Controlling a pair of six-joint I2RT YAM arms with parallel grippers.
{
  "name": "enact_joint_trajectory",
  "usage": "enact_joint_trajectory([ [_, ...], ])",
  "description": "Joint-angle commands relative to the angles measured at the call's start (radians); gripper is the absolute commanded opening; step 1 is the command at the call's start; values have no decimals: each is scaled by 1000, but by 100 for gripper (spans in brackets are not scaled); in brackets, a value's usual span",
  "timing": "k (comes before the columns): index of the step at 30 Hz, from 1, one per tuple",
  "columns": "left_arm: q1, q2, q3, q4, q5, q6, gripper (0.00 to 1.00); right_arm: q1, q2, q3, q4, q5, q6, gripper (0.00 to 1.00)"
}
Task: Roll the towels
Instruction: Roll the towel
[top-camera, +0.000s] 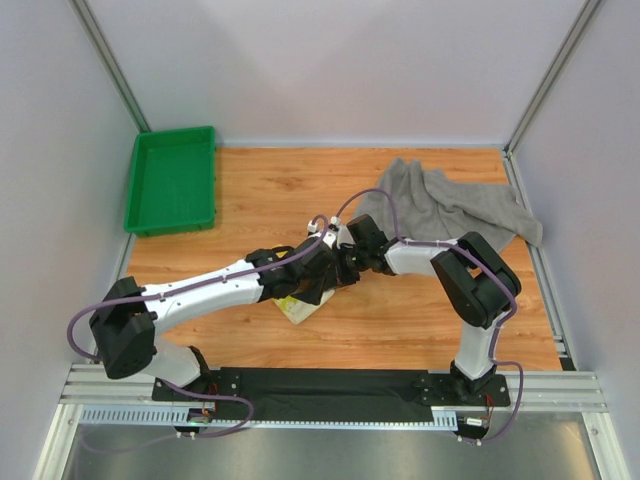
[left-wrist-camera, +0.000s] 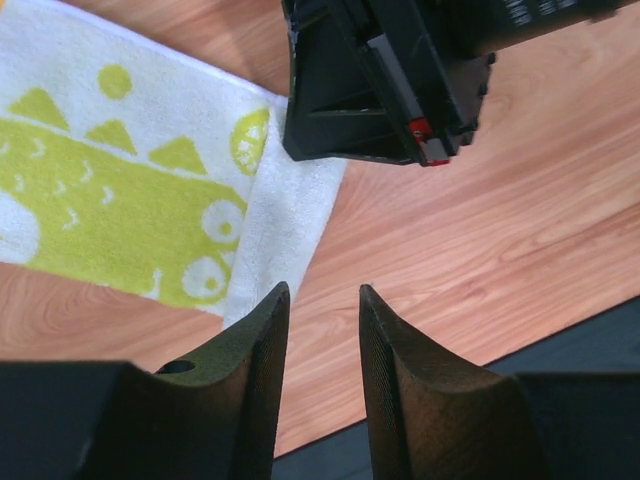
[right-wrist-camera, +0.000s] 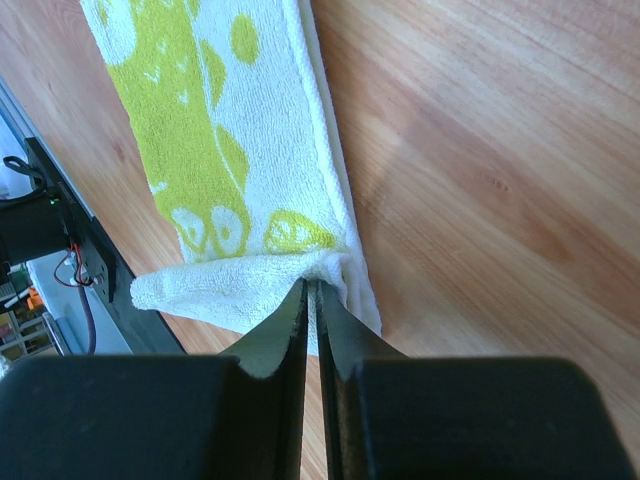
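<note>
- Pinching the folded-up corner of the white-yellow printed towel (right-wrist-camera: 230, 150), the right gripper (right-wrist-camera: 311, 287) is closed on it, at the near middle of the table (top-camera: 400, 320).
- Just beside that towel's edge hangs the left gripper (left-wrist-camera: 322, 292), fingers apart.
- Far right lies the grey towel (top-camera: 450, 205), crumpled.
- Far left sits a green tray (top-camera: 172, 180).

The small white towel (right-wrist-camera: 230, 150) with a green-yellow print lies flat, stretching straight away from the right claw (right-wrist-camera: 312, 287), which pinches its folded-over end between nearly closed tips. The big grey towel (top-camera: 450, 205) sits crumpled well beyond that claw, off to its right.
</note>
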Motion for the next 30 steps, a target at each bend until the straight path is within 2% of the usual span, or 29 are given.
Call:
enact_joint_trajectory([
  [1,2,52,-25,17,-3,17,41,8,32,28,-41,48,-41,8],
  [7,2,83,-80,49,-24,-3,48,8,43,36,-59,49,-48,7],
  [19,2,103,-177,75,-10,-20,55,8,78,57,-70,49,-48,6],
  [23,2,92,-215,86,5,-28,67,8,90,72,-76,49,-48,6],
  [30,2,68,-286,147,42,-20,67,8,109,106,-92,43,-48,5],
])
